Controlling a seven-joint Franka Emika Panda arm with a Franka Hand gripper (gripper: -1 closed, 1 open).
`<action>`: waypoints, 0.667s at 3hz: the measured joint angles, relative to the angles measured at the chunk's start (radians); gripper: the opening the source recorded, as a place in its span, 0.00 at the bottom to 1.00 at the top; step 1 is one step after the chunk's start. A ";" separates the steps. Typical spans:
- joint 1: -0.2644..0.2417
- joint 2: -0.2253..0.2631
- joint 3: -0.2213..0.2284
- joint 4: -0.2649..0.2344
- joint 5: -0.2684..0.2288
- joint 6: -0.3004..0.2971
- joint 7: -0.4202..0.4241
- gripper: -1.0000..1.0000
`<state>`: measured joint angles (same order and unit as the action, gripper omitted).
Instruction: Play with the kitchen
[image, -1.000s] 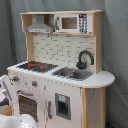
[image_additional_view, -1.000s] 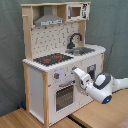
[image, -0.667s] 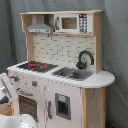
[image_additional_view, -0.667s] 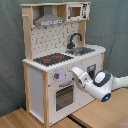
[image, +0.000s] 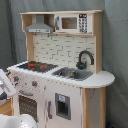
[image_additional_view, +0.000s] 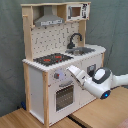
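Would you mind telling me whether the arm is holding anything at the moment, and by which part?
It is holding nothing: in the second exterior view the gripper is up against the kitchen front near the knobs, open and empty.

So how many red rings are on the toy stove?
2. Both sit on the black hob of the kitchen: one red ring toward the first exterior view's left, the other red ring just right of it. None looks hidden.

Gripper (image_additional_view: 74, 73) before kitchen (image_additional_view: 60, 60) front, near knobs (image_additional_view: 59, 76), above oven door (image_additional_view: 64, 96).
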<state>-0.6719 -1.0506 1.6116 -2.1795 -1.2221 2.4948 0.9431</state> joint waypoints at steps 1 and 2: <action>0.000 0.012 -0.005 0.016 0.001 0.003 -0.130 1.00; -0.001 0.023 -0.005 0.023 0.001 0.005 -0.245 1.00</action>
<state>-0.6725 -1.0278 1.6065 -2.1568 -1.2213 2.5001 0.6977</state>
